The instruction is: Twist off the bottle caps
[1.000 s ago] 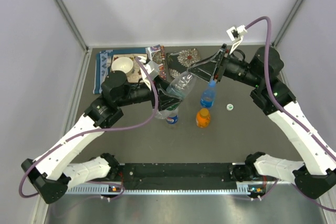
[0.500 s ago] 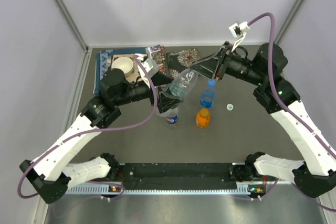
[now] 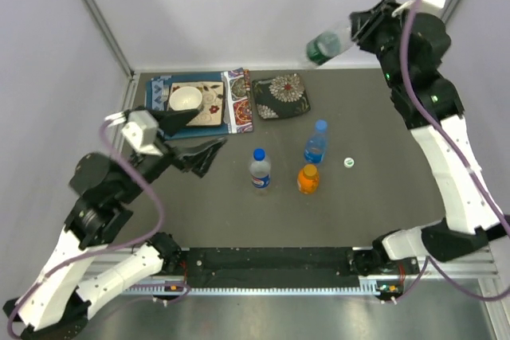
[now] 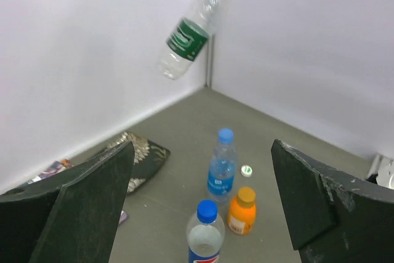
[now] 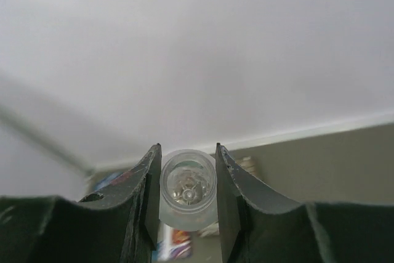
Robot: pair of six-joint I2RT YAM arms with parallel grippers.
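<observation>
White walls close in a dark grey table, with patterned mats and a white bowl along its far edge.

The big change from a second ago is the handover. Then, both arms meet over the middle of the table, with the left one clamped on the body of the green-label bottle and the right one at its neck. Now the left gripper is off it and drawn back to the near left, its jaws spread wide with nothing between them. The right gripper is narrowed on the bottle's neck and carries it alone, high up by the back wall. The bottle's body hangs tilted below and beyond the right jaws.

From the right wrist, the round clear end of the neck sits squarely between the two jaws. No coloured cap shows on it, though the view is too close to be sure.

Ahead of and below the open left jaws stand the other three bottles: the blue-red label bottle nearest, the orange bottle just beside it, and the blue-tinted bottle behind. All three are upright with caps on. A loose white cap lies just past them.

This suggests the green-label bottle is finished and only needs setting aside. Three caps are left, and the empty left gripper is free to brace the next bottle.
</observation>
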